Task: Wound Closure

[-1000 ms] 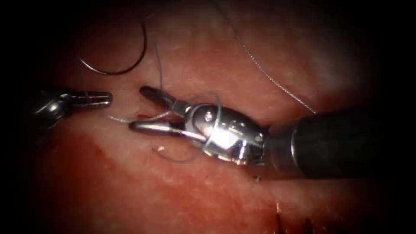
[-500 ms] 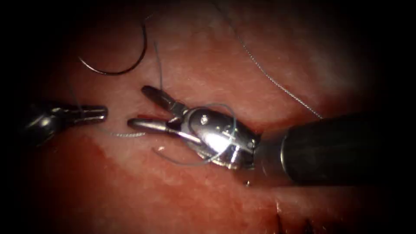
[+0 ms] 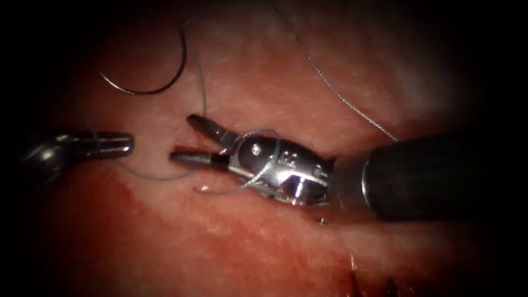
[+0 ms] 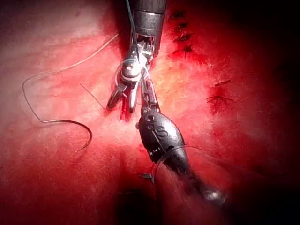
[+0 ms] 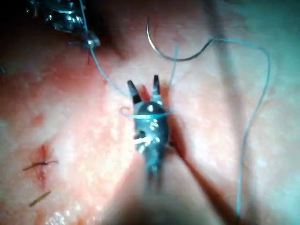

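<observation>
The tissue [image 3: 231, 242] lies under me, red fluid [image 3: 124, 190] wet on its left part. My right tool [image 3: 190, 142] comes in from the right with its jaws spread apart and nothing between them; a loop of thread [image 3: 269, 157] is wound around its body behind the jaws. My left tool [image 3: 113, 143] sits at the left, jaws closed on the thread, which sags from there across to my right tool. The needle [image 3: 165, 77] lies free on the tissue surface, far and to the left, held by neither tool, thread trailing from its end.
</observation>
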{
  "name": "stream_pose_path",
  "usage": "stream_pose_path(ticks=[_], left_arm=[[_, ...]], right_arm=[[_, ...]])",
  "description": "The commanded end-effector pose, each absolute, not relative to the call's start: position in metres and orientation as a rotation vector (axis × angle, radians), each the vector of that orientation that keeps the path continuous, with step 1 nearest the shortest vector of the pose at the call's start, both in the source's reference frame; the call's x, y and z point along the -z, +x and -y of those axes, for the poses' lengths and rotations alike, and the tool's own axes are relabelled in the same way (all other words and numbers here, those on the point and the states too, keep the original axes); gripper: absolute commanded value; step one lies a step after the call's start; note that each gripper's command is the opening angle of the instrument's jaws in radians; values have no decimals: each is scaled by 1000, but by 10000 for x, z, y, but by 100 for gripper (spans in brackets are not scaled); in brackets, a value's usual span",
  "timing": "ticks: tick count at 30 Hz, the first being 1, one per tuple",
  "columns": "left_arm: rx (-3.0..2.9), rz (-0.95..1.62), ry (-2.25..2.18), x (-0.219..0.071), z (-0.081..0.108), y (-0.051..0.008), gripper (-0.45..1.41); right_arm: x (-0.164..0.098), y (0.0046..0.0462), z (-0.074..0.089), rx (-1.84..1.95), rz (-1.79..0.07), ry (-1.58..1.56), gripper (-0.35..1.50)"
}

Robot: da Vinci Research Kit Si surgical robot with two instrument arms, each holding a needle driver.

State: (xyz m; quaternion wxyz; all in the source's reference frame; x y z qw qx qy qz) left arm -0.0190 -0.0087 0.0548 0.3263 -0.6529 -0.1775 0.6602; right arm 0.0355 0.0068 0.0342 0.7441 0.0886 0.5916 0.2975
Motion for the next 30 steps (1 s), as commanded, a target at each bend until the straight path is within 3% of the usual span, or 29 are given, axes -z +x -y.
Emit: stream_pose_path(ticks=[1,8,30], left_arm=[[-1730,471,-1708,-547,98,-196,-45],[-1736,475,-1733,-519,78,-223,-45],[-1780,455,-1783,-590,-5,-267,-45]], right_arm=[[-346,364,-57,-631,-1282,202,39],[-341,371,-47,-532,-1231,271,54],[-297,399,-21,-299,-1431,505,42]])
